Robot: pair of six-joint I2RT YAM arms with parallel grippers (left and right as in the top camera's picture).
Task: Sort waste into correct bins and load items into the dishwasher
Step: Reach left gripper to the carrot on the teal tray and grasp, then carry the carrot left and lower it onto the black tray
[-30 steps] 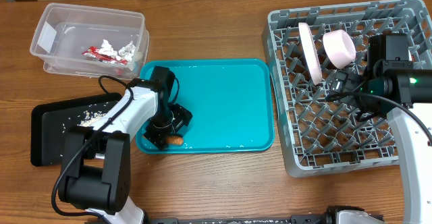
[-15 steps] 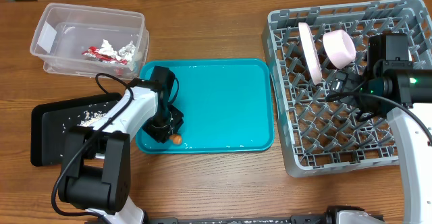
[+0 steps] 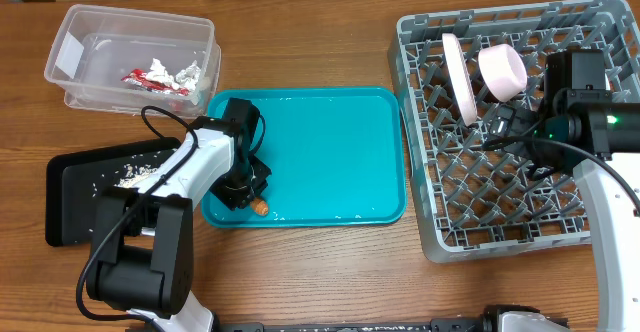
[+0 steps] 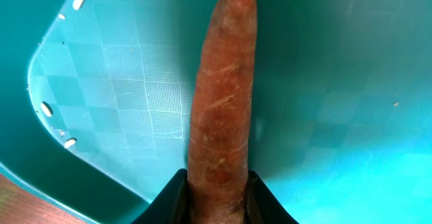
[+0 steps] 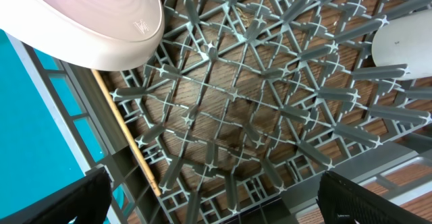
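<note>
My left gripper [image 3: 248, 194] is shut on the small orange carrot piece [image 3: 260, 208] at the front left corner of the teal tray [image 3: 330, 152]. In the left wrist view the carrot piece [image 4: 223, 96] runs straight out from between the two dark fingers [image 4: 177, 196], just over the tray floor. My right gripper [image 5: 216, 200] hangs open and empty above the grey dish rack [image 3: 500, 232]. The pale plate [image 3: 458, 77] and the pinkish bowl [image 3: 502, 70] stand in the rack. A wooden chopstick [image 5: 125, 133] lies among the pegs.
The clear tub [image 3: 75, 32] at back left holds the red-and-silver wrapper [image 3: 143, 77] and foil [image 3: 190, 70]. The black tray [image 3: 75, 197] at left holds beige crumbs [image 3: 130, 177]. A white rounded dish [image 5: 405, 42] rests at the right of the rack.
The left gripper's jaws closed from wide apart onto the carrot piece, which now points along the fingers. The right arm has not moved.
</note>
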